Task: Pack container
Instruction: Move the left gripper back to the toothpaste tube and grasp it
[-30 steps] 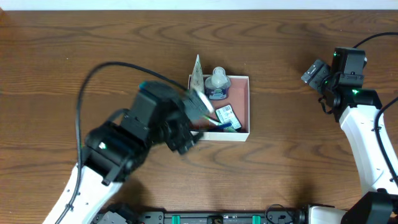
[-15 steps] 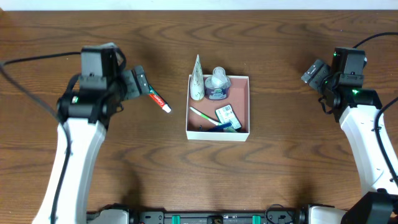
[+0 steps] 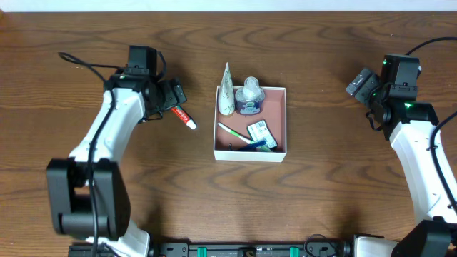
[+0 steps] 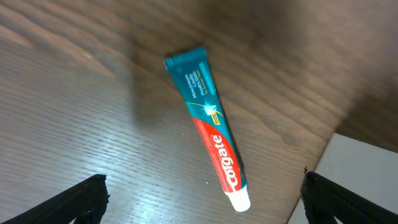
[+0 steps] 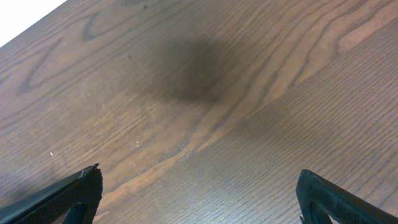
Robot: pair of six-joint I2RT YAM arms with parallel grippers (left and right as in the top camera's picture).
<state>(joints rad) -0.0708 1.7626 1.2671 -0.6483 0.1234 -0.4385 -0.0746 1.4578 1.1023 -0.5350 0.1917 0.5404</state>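
Under the left end effector point(image 3: 173, 95) only the toothpaste tube point(image 4: 211, 127) lies on the bare tabletop point(image 3: 143, 178), and the container point(image 3: 250, 156) wall stands off to its side, past the tube.

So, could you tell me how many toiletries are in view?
6: toothpaste on the table left of the box; inside, a tube far-left, bottle beside it, toothbrush, packet and blue item nearer. More may be hidden.

Shallow square container point(image 3: 250, 155), white walls, reddish floor, lies open.
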